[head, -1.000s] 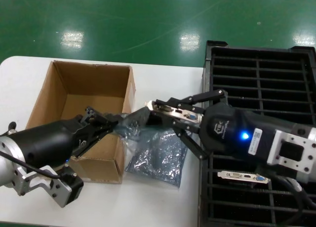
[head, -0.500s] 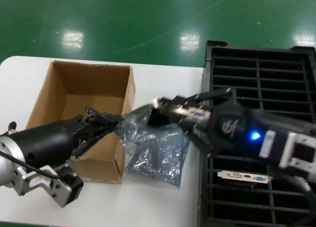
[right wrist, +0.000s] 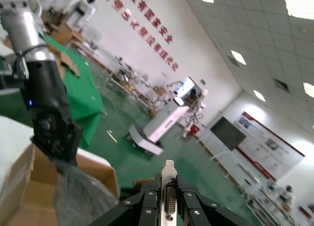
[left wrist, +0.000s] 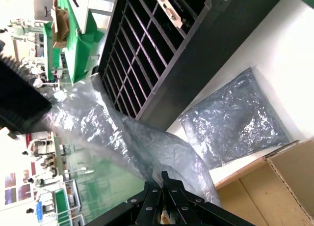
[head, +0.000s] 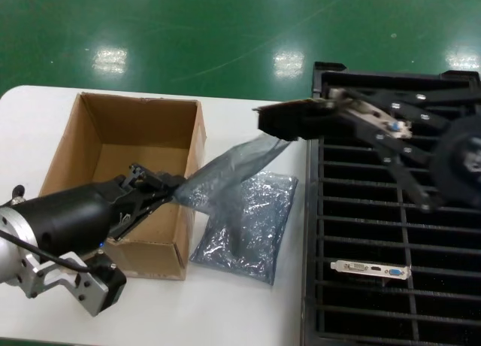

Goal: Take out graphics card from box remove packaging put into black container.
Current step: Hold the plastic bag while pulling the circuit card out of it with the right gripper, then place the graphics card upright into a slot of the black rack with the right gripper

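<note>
Your left gripper (head: 169, 188) sits over the near right corner of the box (head: 105, 147), at about eight o'clock from the middle of the head view, and its fingers are pinched tight on one end of a grey plastic bag (head: 225, 173). That bag stretches up toward two o'clock, its open mouth reaching just under the card. In the left wrist view the same bag (left wrist: 122, 137) billows out from the closed fingertips (left wrist: 164, 186).

Your right gripper (head: 338, 109) is lifted at about two o'clock, over the left edge of the black tray (head: 421, 90). Its fingers are clamped on the graphics card (head: 289, 119), which is held in the air, out of the bag, above the strip of table (head: 248, 308) between the box and the tray. In the right wrist view you see the card's silver bracket (right wrist: 169, 191) standing up between the closed fingers (right wrist: 147, 199), with the left arm (right wrist: 49, 113) and the box (right wrist: 29, 182) beyond it.

A second grey bag (head: 244, 226) lies flat on the table at about six o'clock, between the box and the tray, touching neither gripper. Another card (head: 372, 269) already stands in a slot of the tray at about four o'clock. The inside of the box that you can see holds nothing.
</note>
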`<state>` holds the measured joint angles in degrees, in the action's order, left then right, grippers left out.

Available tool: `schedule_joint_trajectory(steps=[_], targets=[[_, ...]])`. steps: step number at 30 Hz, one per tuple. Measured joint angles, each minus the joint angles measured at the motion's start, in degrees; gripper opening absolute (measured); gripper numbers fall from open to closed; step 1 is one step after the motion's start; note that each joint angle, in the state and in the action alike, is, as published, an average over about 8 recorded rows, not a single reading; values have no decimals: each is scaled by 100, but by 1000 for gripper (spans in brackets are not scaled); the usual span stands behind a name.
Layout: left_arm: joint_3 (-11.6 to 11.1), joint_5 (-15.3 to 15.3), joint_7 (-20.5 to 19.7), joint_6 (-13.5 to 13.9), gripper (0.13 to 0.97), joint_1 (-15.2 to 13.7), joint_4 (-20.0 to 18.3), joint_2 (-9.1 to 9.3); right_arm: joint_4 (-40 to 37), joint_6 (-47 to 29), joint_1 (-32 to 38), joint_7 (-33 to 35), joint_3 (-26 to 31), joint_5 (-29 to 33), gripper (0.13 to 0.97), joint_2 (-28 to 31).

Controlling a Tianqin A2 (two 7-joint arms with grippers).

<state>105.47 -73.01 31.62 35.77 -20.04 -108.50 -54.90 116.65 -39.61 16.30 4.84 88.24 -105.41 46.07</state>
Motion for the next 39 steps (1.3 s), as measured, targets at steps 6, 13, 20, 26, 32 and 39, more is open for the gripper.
schedule_joint_trajectory(steps=[6,13,20,26,32,39], targets=[[0,0,0,0,139,0,0,0,116,13,-671,35,-810,-185,186,326],[0,0,0,0,139,0,0,0,133,125,-1117,-217,-1333,-49,186,737],[0,0,0,0,139,0,0,0,18,134,-1000,-768,-861,491,186,1165],[0,0,0,0,139,0,0,0,-271,33,-397,-1295,10,1208,186,1191],[0,0,0,0,139,0,0,0,-345,3,-255,-1395,196,1371,186,1167],[0,0,0,0,139,0,0,0,-347,3,-252,-1397,200,1374,186,1166]])
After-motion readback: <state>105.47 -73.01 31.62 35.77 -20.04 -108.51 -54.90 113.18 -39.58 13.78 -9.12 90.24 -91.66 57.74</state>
